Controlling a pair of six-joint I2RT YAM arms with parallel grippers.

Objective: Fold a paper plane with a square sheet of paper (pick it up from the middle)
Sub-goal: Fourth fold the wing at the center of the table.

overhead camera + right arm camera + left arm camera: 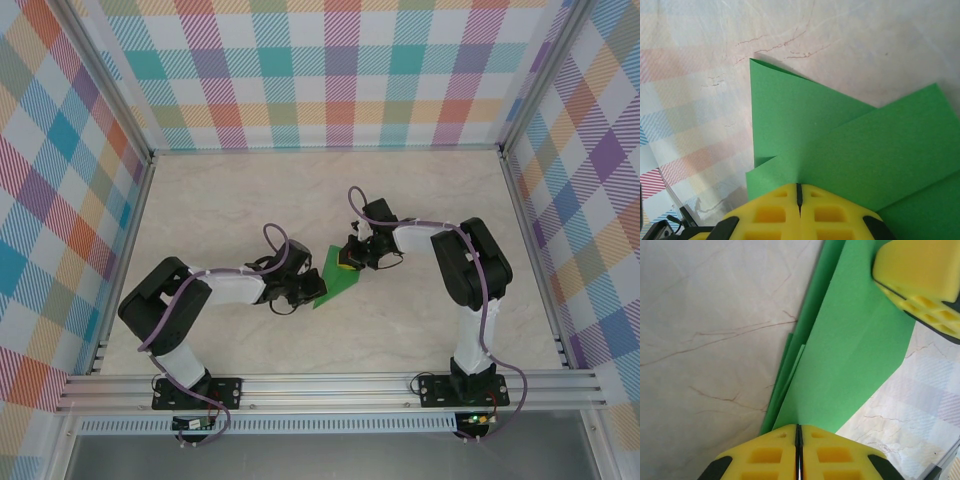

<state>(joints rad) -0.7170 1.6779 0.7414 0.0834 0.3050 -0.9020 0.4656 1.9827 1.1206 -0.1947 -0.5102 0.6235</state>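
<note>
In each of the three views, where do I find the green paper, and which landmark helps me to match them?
Top external: the green paper lies mid-table, between the left gripper and the right gripper.
Left wrist: the paper runs from bottom centre up to the top right.
Right wrist: the paper covers the lower right half.
Shared landmark: the marbled table under it.

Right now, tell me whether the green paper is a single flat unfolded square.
No: in the right wrist view the green paper shows overlapping folded layers with slanted edges, not one square.
</note>
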